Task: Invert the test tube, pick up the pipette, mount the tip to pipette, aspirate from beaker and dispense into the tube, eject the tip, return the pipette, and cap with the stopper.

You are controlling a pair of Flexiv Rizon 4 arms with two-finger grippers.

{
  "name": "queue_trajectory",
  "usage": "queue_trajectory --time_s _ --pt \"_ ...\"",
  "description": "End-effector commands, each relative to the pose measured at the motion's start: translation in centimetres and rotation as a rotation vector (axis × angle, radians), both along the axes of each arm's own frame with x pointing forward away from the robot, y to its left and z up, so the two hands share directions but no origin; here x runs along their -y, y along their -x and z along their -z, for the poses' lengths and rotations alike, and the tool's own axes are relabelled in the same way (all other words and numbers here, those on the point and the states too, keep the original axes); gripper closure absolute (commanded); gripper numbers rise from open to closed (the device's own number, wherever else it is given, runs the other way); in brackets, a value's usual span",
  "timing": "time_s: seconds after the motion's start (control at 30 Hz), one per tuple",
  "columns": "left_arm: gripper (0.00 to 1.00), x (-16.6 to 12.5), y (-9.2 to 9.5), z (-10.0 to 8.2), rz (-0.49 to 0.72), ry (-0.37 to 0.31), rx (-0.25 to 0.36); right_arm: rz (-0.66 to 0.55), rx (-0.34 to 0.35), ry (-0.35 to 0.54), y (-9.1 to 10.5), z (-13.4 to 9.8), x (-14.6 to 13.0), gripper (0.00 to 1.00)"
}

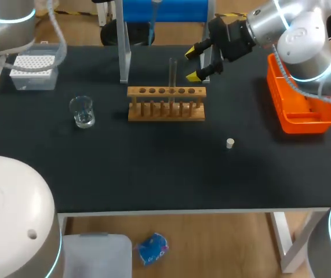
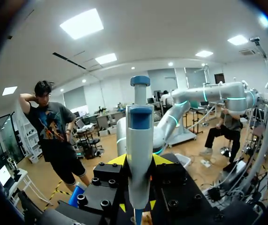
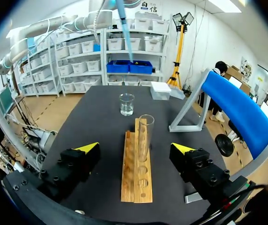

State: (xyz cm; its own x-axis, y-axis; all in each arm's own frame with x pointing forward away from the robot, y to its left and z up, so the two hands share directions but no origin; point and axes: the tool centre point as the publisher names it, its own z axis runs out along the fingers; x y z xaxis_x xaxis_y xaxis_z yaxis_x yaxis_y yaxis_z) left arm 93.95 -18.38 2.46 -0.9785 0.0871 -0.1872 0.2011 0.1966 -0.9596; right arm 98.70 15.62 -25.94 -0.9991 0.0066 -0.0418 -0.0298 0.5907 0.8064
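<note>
My left gripper (image 2: 139,161) is shut on the white and blue pipette (image 2: 139,140), which stands between its yellow fingers. In the right wrist view the pipette (image 3: 124,28) hangs tip down, high above the far end of the table. A clear test tube (image 1: 173,72) stands upright in the wooden rack (image 1: 166,104). My right gripper (image 1: 199,62) is open just behind and to the right of the tube, touching nothing. From its wrist the tube (image 3: 144,136) rises from the rack (image 3: 136,178) ahead of and between the spread fingers. The beaker (image 1: 83,112) stands left of the rack. The small stopper (image 1: 230,143) lies in front of it to the right.
A tip box (image 1: 33,70) sits at the back left. A grey metal stand (image 1: 124,52) with a blue top rises behind the rack. An orange bin (image 1: 301,104) stands at the right edge, under my right arm.
</note>
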Motion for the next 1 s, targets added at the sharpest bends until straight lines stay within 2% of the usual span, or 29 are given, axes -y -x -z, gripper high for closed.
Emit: queue_trajectory --time_s 0.03,0.87,1.0 --pt "1.0 0.91 -0.62 -0.03 0.012 -0.006 -0.004 -0.001 0.0 0.0 -0.06 0.03 0.0 0.0" --pt "1.0 0.91 -0.62 -0.03 0.012 -0.006 -0.004 -0.001 0.0 0.0 -0.06 0.03 0.0 0.0" --pt "1.0 1.38 -1.03 0.2 0.001 0.039 -0.022 -0.001 0.0 0.0 -0.06 0.03 0.0 0.0"
